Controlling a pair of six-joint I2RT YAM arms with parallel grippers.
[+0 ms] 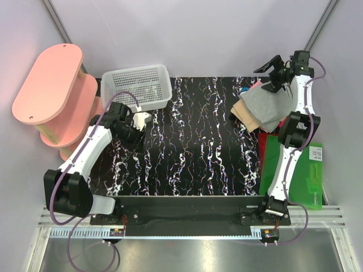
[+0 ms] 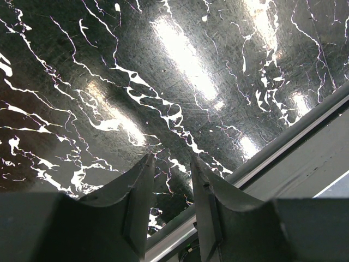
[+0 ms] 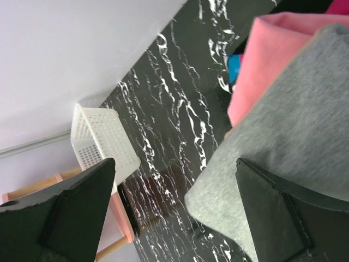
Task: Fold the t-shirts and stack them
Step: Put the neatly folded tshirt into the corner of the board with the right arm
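Table [image 1: 198,141]: black, white veining, glossy. Walls [image 1: 198,34] pale lilac. Pink shelf [image 1: 51,85] off table at 10 o'clock. White basket [image 1: 139,85] on table at 11 o'clock. Green board [image 1: 309,181] at 4 o'clock.

Shirt pile in table corner at 2 o'clock. Grey shirt [image 1: 266,107] on top, folded, skewed to table edges, long axis roughly 10-to-4 o'clock; collar end not tellable. Tan shirt [image 1: 245,116] beneath, sticking out toward 8 o'clock. Pink cloth [image 3: 262,60] and blue cloth [image 3: 234,65] peek out at far side.

Right gripper [image 3: 174,164] over pile, jaws wide apart, empty. Left gripper [image 2: 172,158] near basket, narrow gap between jaws, nothing in it.

table [image 1: 193,141]: is shining, smooth like black stone
grey shirt [image 3: 294,120]: is looking soft, matt cloth
basket [image 1: 136,85]: is looking like white plastic
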